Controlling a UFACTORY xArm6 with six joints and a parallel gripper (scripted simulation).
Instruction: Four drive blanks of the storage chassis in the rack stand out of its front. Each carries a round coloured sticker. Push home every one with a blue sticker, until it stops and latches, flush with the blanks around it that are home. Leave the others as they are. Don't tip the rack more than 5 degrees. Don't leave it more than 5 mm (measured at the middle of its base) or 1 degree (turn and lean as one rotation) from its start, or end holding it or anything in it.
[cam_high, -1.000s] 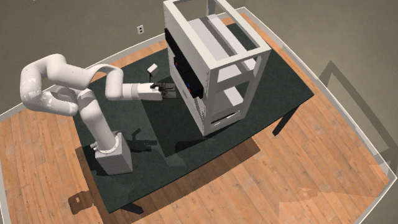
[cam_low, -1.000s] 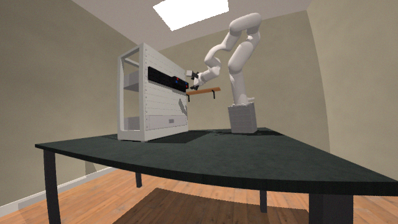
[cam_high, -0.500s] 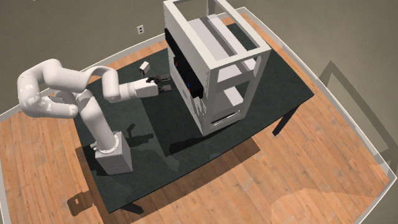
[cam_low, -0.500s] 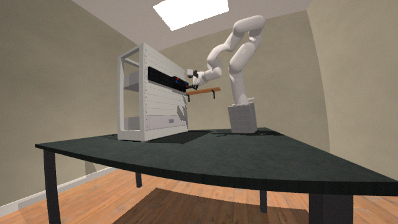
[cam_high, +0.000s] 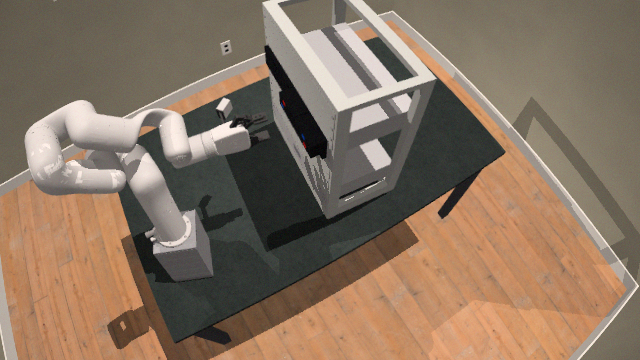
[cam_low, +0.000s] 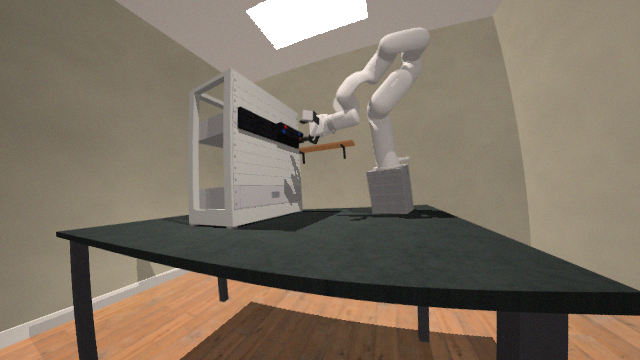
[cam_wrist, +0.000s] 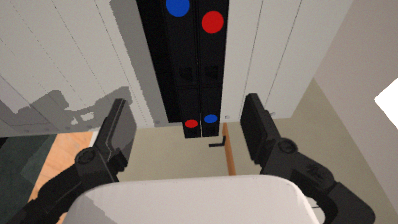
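Observation:
The white rack (cam_high: 345, 100) stands on the dark table, with the black storage chassis (cam_high: 295, 107) across its front. In the wrist view the chassis (cam_wrist: 192, 65) runs as a black strip. Four blanks on it carry stickers: a blue one (cam_wrist: 177, 6) and a red one (cam_wrist: 212, 22) nearer, a red one (cam_wrist: 191, 123) and a blue one (cam_wrist: 210, 118) at the far end. My gripper (cam_wrist: 187, 109) is open and empty. It hangs in front of the rack's face near the chassis end, apart from it, as the top view (cam_high: 257, 127) and the exterior view (cam_low: 306, 137) also show.
A wooden wall shelf (cam_low: 327, 146) hangs behind the gripper and also shows in the wrist view (cam_wrist: 230, 150). My arm's base pedestal (cam_high: 182, 250) stands on the table's left part. Lower white panels (cam_low: 265, 170) fill the rack's front below the chassis.

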